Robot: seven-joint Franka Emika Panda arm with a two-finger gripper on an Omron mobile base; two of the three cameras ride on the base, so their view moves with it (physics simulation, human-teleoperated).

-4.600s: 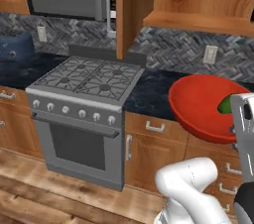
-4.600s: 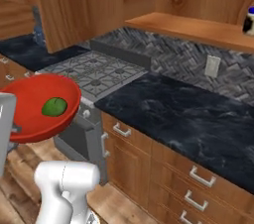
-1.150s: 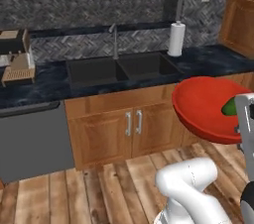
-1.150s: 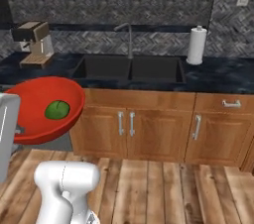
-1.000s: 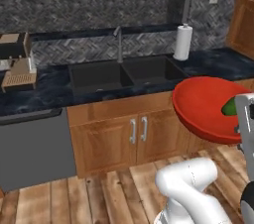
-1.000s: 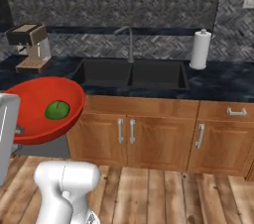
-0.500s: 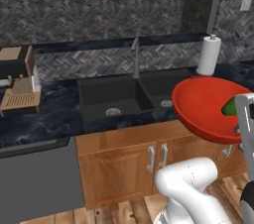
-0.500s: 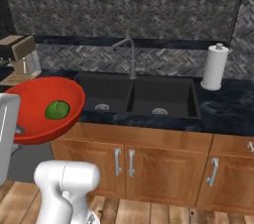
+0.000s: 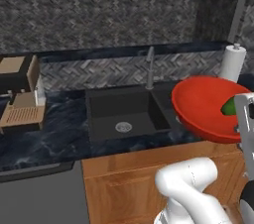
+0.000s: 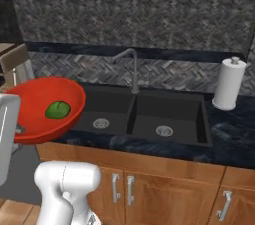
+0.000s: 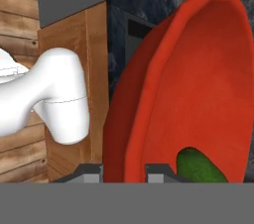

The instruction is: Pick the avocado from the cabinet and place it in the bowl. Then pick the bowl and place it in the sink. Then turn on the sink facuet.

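The robot stands in front of a long counter of dark marbled stone, with a grey herringbone tile wall rising behind it. Set into the stone is the black double-basin sink, each basin showing a round silver drain, and the slim grey faucet stands at the back edge between the basins with its spout bent over toward the left one. A white paper-towel roll stands upright on the counter to the right of the sink, well apart from the faucet. Off to the left sits a brown and tan coffee machine. Below the counter run warm wooden cupboards with small silver handles, and at the far left a flat grey appliance front.

The red bowl is held up in the air in front of the counter, level with the sink's near edge, tilted slightly. The avocado rests inside it, against the lower wall. The gripper is clamped on the bowl's rim, one fingertip on the outside and one on the inside, just beside the avocado
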